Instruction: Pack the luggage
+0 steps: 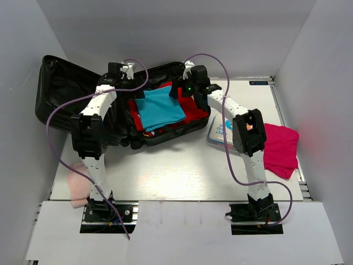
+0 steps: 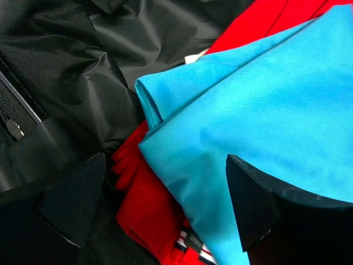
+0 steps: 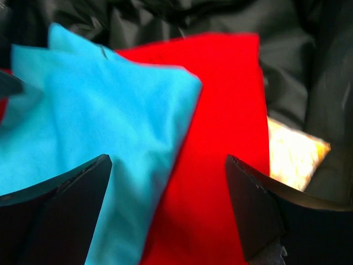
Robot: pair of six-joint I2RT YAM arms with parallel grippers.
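Top view: the luggage (image 1: 58, 94) lies open at the upper left and centre of the table (image 1: 176, 171), its lid spread out to the left and its base towards the centre. A blue cloth (image 1: 160, 109) rests folded on a red cloth (image 1: 194, 110) inside the base. Both arms reach from the bottom of the frame over the open case. A magenta cloth (image 1: 280, 148) lies at the right edge of the table, well apart from the case. A pale pink cloth (image 1: 77, 185) lies at the lower left, beside the left arm's base. A small box (image 1: 219, 132) sits just right of the case, partly hidden by the right arm.

Left wrist view: the left gripper (image 2: 165, 160) hangs over the far left corner of the blue cloth, with black lining (image 2: 83, 66) at upper left. Its fingers (image 2: 74, 201) stand wide apart and hold nothing.

Right wrist view: the right gripper (image 3: 168, 160) hangs over the seam where blue overlaps red. Its fingers (image 3: 253, 210) are likewise spread and empty. A pale yellow patch (image 3: 292, 160) at right is too blurred to identify.
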